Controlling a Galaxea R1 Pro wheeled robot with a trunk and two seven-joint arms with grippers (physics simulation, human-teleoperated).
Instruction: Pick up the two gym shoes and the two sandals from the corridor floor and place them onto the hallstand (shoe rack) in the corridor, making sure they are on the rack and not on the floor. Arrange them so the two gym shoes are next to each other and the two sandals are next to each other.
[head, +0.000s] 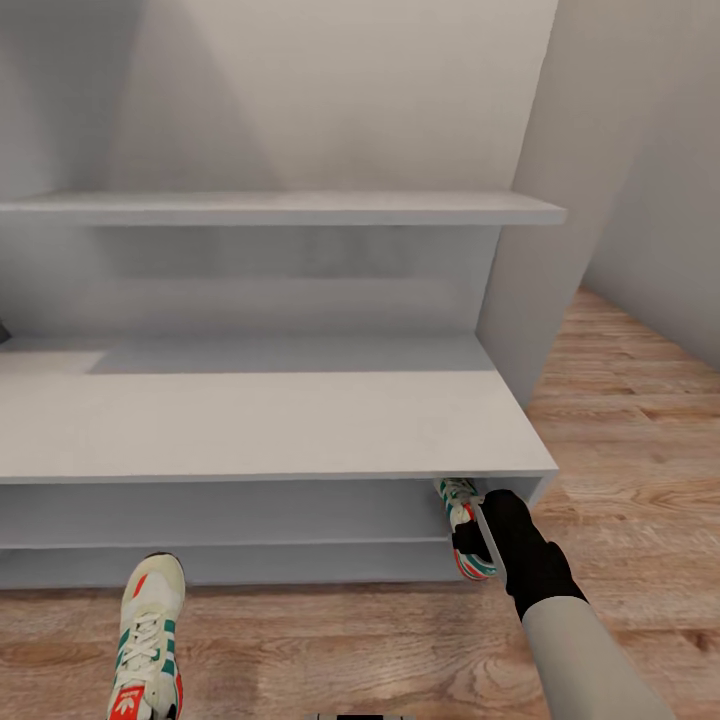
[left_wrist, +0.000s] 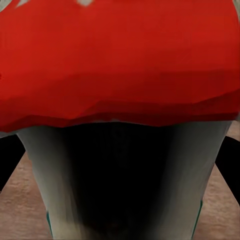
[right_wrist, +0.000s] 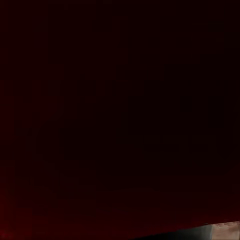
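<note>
Head view: the hallstand (head: 270, 425) spans the frame from 9 o'clock to about 4 o'clock, pale grey-white, with its bench top bare, an open shelf level below and a wall shelf (head: 280, 208) above. The right arm enters from 5 o'clock and reaches toward the unit's right end. The right gripper (head: 478, 535) sits at one gym shoe (head: 462, 515), at about 5 o'clock from centre; that shoe is tilted, its toe pushed under the bench top and its red-orange heel hanging out past the shelf's front edge. The black wrist covers the fingers, so I cannot tell their spread or whether they clamp the shoe. The right wrist view is nearly all dark red, too close to read. The second gym shoe (head: 147, 640) is at 7 o'clock, toe pointing at the hallstand, over the corridor floor (head: 630, 440) just in front of the lower shelf. The left wrist view shows that shoe's (left_wrist: 120, 65) red tongue and dark opening pressed close to the lens, with plank flooring at the corners; finger state of the left gripper cannot be told.
</note>
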